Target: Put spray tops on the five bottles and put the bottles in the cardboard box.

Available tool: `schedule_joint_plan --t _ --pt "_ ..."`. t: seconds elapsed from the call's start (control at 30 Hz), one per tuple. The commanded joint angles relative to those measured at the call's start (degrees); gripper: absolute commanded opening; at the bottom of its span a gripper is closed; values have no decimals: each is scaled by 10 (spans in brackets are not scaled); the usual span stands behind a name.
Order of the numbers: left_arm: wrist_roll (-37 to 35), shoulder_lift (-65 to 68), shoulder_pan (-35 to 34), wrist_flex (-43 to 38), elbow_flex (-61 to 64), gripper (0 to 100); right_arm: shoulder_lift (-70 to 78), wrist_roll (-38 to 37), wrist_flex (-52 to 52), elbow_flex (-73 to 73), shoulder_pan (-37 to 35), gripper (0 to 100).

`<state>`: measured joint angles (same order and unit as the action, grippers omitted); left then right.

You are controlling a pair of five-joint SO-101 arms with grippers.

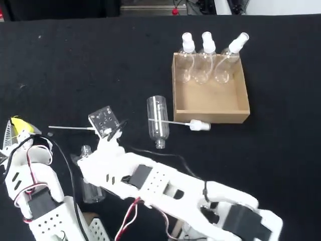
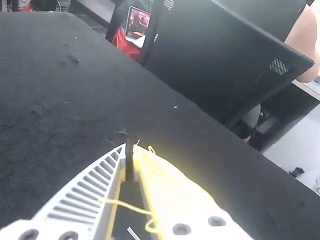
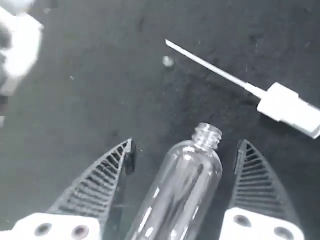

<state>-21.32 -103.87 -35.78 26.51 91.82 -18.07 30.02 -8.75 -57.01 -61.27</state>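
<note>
Three clear bottles [image 1: 203,60] with white spray tops stand along the far wall of the cardboard box [image 1: 210,116]. An uncapped bottle [image 1: 158,122] lies left of the box, and a loose spray top [image 1: 199,125] lies beside it with its tube across the bottle. Another uncapped bottle [image 1: 89,173] [image 3: 182,185] lies partly under my right arm [image 1: 150,181]. My right gripper [image 3: 186,145] is open with a finger on each side of this bottle. A second spray top [image 3: 287,107] lies just past the bottle's neck. My left gripper [image 1: 17,128] [image 2: 130,150] is shut and holds nothing, near the table's left edge.
The black table [image 1: 75,60] stretches far and left. The second spray top's thin tube [image 1: 70,128] lies on the cloth between the two arms. The box floor [image 1: 210,95] in front of the three bottles is bare.
</note>
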Motion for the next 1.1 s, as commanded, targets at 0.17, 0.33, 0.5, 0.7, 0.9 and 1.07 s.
schedule_joint_plan --t 0.17,0.33,0.5,0.7,0.9,1.07 --pt "-3 -5 -8 -11 -5 34 136 4 20 95 4 286" --pt "-3 -5 -8 -11 -5 34 145 4 18 96 2 258" --pt "-3 -5 -8 -11 -4 34 144 -4 -56 122 1 96" --pt "-3 -5 -8 -11 4 34 144 -114 -219 189 6 35" --pt "-3 -5 -8 -11 5 34 144 -228 -345 248 77 25" --pt "-3 -5 -7 -11 5 34 143 -243 -408 280 108 87"
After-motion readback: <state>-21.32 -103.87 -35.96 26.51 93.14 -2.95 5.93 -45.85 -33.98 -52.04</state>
